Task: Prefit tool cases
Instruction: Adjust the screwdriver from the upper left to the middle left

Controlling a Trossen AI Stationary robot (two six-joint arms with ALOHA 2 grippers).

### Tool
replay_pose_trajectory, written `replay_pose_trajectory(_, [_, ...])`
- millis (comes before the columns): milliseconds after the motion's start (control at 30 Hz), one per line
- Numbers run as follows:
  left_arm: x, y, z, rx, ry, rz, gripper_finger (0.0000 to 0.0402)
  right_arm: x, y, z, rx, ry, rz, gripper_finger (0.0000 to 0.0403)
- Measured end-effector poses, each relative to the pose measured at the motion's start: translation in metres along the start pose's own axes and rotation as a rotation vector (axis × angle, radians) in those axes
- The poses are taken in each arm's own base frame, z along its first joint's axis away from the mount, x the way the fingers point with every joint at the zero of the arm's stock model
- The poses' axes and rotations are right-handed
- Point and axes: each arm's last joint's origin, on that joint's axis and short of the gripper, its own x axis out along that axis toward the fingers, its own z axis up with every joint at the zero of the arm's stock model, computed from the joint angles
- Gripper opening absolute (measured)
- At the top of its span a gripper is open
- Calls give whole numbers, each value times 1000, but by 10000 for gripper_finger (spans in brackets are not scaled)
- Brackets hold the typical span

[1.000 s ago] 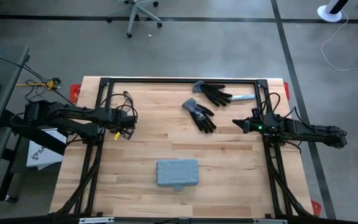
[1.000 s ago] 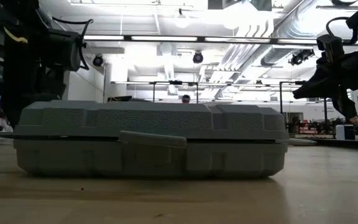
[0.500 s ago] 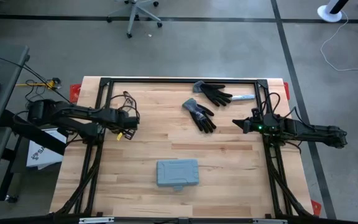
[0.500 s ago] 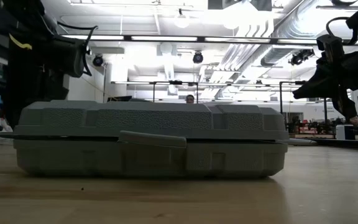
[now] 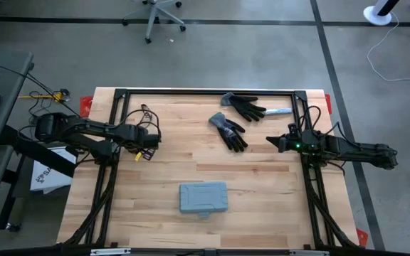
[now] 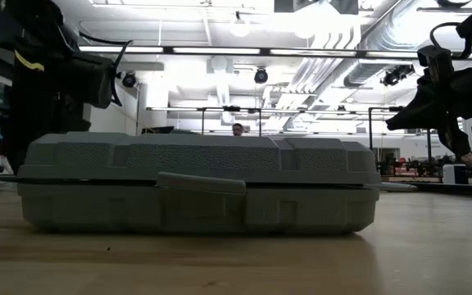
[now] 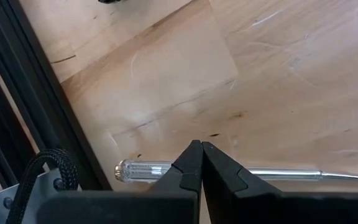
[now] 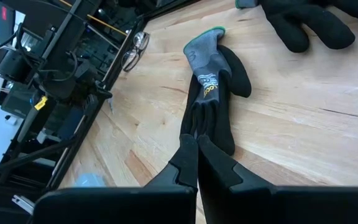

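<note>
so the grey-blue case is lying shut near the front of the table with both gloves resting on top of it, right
Not quite. The grey-blue case does lie shut near the front of the table, but the high view shows both gloves lying apart from it, on the wood near the far edge.

Grey-blue tool case shut, flat on table's near middle, latch tab at near edge
</note>
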Motion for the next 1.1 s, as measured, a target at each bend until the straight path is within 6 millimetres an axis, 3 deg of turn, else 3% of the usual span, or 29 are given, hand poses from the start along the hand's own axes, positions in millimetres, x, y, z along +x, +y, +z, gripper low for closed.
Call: replay_pose_trajectory(1100, [-2, -6, -10, 79, 136, -93, 0, 0, 0, -1, 3, 20, 14, 0])
